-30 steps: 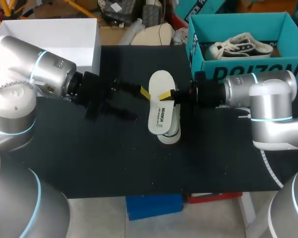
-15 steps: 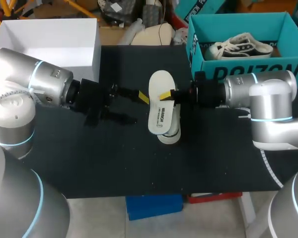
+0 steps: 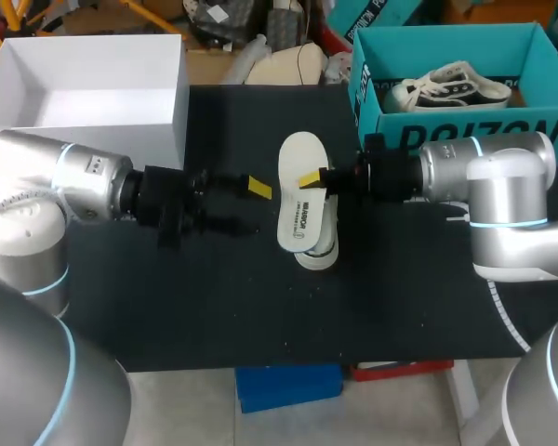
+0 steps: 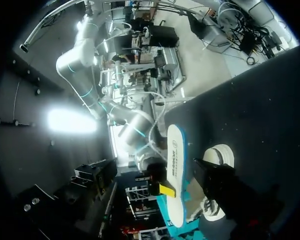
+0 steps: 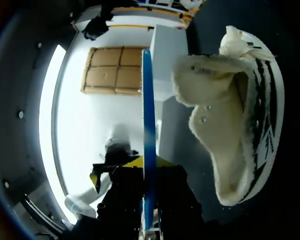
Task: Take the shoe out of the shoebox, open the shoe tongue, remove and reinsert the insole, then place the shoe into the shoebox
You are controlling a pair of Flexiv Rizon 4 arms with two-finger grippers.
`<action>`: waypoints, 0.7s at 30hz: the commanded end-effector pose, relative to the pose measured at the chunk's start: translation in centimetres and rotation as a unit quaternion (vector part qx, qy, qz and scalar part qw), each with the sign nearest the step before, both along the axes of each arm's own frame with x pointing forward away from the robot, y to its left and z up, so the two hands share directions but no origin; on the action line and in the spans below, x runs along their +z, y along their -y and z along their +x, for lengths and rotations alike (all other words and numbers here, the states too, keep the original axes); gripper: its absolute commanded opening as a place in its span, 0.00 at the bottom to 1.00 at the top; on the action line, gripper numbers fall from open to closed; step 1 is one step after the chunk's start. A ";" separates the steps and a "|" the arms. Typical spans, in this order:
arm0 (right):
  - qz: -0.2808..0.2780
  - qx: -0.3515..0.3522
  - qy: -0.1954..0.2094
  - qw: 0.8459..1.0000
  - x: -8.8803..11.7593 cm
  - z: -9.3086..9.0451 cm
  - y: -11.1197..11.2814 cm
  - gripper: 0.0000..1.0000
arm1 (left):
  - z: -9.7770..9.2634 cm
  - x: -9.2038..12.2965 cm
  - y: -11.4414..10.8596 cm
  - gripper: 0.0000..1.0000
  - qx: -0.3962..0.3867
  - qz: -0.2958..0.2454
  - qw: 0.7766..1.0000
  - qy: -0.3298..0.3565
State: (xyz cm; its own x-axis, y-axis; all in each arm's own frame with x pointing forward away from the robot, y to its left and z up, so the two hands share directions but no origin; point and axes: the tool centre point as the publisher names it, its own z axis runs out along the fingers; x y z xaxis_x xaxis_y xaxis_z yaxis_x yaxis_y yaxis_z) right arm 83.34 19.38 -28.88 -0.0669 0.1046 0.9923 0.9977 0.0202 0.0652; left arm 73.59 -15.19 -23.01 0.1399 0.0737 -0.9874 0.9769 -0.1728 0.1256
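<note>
Right gripper [image 3: 314, 177] is clamped on the white insole [image 3: 300, 156], held flat over the table [image 3: 260, 307] just above the shoe [image 3: 318, 251]. In the right wrist view the insole [image 5: 149, 125] runs edge-on between the fingers, with the fleece-lined shoe [image 5: 240, 125] beside it. Left gripper [image 3: 249, 204] is released, holds nothing, and sits beside the insole without touching it. The insole has a dark printed logo block mid-sole, also seen in the left wrist view [image 4: 175, 165]. The teal shoebox [image 3: 388, 125] has large dark lettering on its front wall, partly hidden by the right arm. Count: 2 shoes, the second shoe [image 3: 451, 84] lying inside the teal shoebox; 1 insole; 2 boxes, the other a plain white box [image 3: 179, 102].
</note>
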 end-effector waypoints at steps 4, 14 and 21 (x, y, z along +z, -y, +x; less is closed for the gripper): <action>-0.001 -0.001 0.000 1.000 0.0 0.0 -0.1 0.00 | 1.0 -1.1 0.3 1.00 0.034 -0.029 0.999 0.021; -0.001 -0.001 0.000 1.000 0.0 0.0 -0.1 0.00 | 3.3 -3.0 2.4 1.00 0.053 -0.022 0.998 0.023; -0.001 -0.001 0.000 1.000 0.0 0.0 -0.1 0.00 | 5.0 -4.1 3.6 0.94 0.062 -0.038 0.997 0.018</action>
